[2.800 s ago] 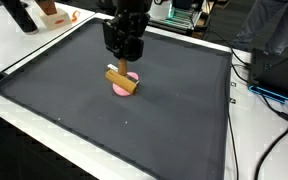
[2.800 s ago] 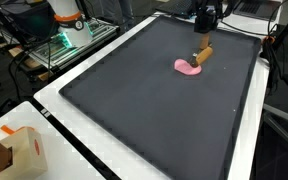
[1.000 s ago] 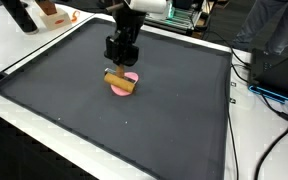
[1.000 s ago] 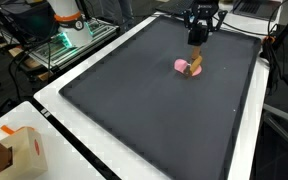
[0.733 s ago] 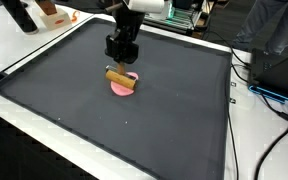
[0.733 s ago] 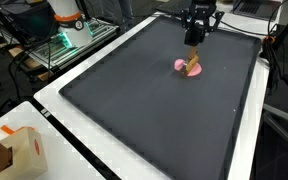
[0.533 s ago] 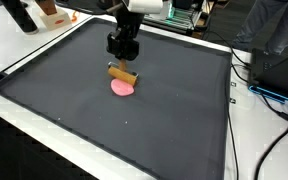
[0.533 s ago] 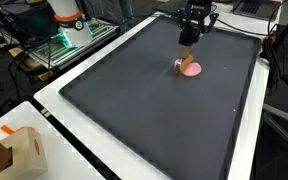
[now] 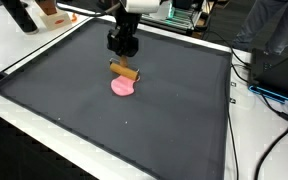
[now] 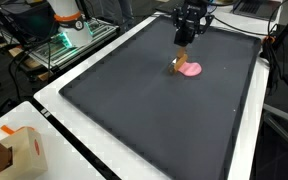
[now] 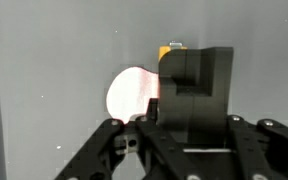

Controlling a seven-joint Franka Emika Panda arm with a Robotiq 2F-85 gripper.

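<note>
My gripper (image 9: 124,62) hangs over the dark mat (image 9: 54,85) and is shut on a tan wooden roller (image 9: 126,70), held just above the mat. A flat pink disc (image 9: 123,87) lies on the mat right beside and below the roller. In the other exterior view the gripper (image 10: 184,52) holds the roller (image 10: 179,64) to the left of the pink disc (image 10: 190,70). In the wrist view the jaws (image 11: 189,75) cover most of the roller (image 11: 174,49), and the pink disc (image 11: 130,93) shows to the left of them.
The mat has a raised black rim (image 9: 104,152) on a white table. Cables (image 9: 269,95) run off one side. A cardboard box (image 10: 9,150) stands on the table corner, and an orange and white object (image 10: 69,15) sits behind the mat.
The gripper has lowered the wooden roller and moved it across the pink disc to its other side. The disc has stayed in place.
</note>
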